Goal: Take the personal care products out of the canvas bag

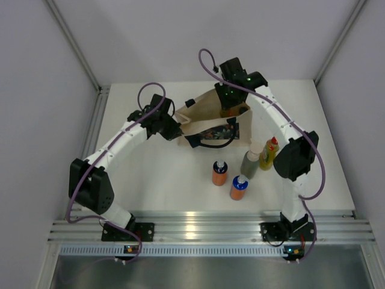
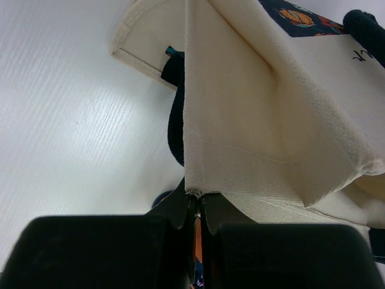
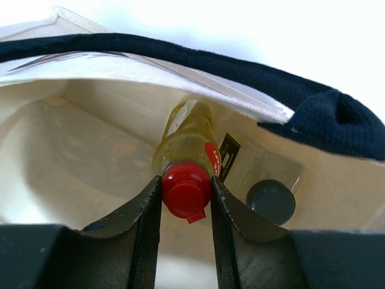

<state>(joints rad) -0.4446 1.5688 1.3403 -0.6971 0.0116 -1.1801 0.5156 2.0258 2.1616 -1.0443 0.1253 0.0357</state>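
Right claw (image 3: 185, 183) pinches the yellow bottle (image 3: 180, 141) by its red cap (image 3: 186, 194) inside the canvas bag (image 3: 78, 144); left claw (image 2: 196, 205) clamps the bag's edge. Risk: the narrow cap may slip during lifting.

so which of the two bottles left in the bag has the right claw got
The yellow bottle with the red cap; the right claw pinches that cap. The pale, dark-capped bottle lies beside it in the canvas bag, untouched.

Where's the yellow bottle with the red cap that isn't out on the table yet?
In the right wrist view, the yellow bottle lies inside the canvas bag, pinched at its cap by the right gripper, with a dark-capped bottle just to its right.
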